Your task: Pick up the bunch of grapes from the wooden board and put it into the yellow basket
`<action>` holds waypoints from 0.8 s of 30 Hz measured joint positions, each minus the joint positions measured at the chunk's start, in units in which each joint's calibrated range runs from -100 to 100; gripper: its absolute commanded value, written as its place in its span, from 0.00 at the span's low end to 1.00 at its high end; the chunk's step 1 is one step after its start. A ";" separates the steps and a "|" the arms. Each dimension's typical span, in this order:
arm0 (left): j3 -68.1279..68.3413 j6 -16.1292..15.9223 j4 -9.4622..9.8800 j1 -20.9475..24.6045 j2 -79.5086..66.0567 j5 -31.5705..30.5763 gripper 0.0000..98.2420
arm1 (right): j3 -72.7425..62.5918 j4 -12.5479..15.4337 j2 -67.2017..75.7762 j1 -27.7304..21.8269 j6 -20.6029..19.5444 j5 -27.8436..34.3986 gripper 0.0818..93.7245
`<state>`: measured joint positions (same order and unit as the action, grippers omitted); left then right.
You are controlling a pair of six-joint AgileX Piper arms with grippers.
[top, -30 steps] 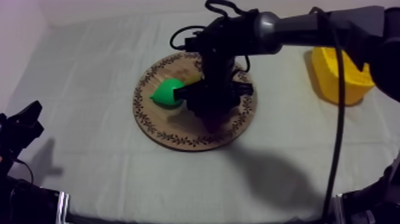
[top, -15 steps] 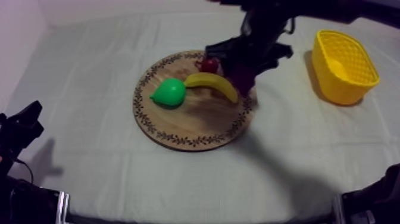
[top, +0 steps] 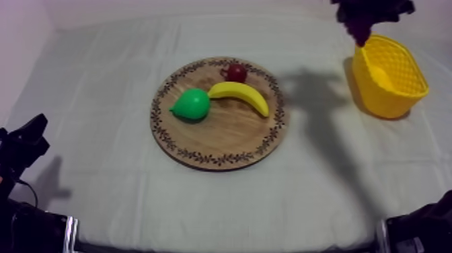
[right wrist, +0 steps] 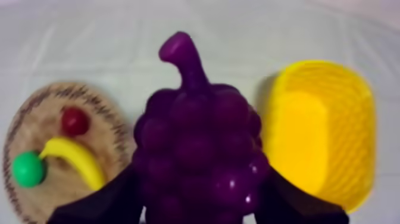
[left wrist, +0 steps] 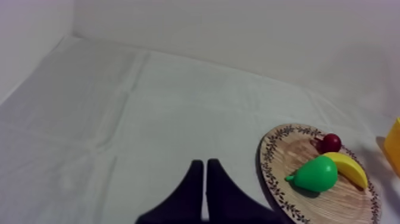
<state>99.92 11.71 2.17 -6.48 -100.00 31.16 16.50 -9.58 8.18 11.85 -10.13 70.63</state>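
**Right gripper** point(right wrist: 196, 182): black fingers point(right wrist: 101, 205) pinch the glossy purple bunch of grapes point(right wrist: 196, 143) from both sides, with the stem upward. In the top view the bunch is held in the air at 11 o'clock of the latticed yellow basket point(top: 390, 74), near its rim. It is well apart from the round wooden board with a patterned rim point(top: 222, 145).

**On the board:** the small red fruit point(top: 236, 72) sits at 12 o'clock and the green pear point(top: 192, 105) at 9 o'clock. The curved yellow banana point(top: 241, 95) runs from just above the centre toward 3 o'clock. The basket stands at 3 o'clock of the board.

**Left gripper** point(left wrist: 205, 179): its fingers are pressed together in a narrow wedge above the grey-white cloth point(left wrist: 119, 119), at 8 o'clock of the board.
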 measured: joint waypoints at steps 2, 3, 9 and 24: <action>0.00 0.00 0.00 0.00 0.00 0.00 0.00 | 0.68 0.00 1.11 -2.78 1.85 -1.41 0.38; 0.00 0.00 0.00 0.00 0.00 0.00 0.00 | 1.04 0.05 1.43 -4.16 2.62 -2.28 0.39; 0.00 -0.03 0.00 0.00 0.00 0.00 0.00 | 3.68 2.22 1.84 -11.63 8.72 -7.45 0.40; 0.00 -0.01 0.00 0.00 0.00 0.00 0.00 | 9.69 6.21 -8.20 -19.82 16.15 -17.82 0.40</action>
<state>99.92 11.71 2.17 -6.48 -100.00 31.16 26.20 -3.37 -0.02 -7.97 6.02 52.81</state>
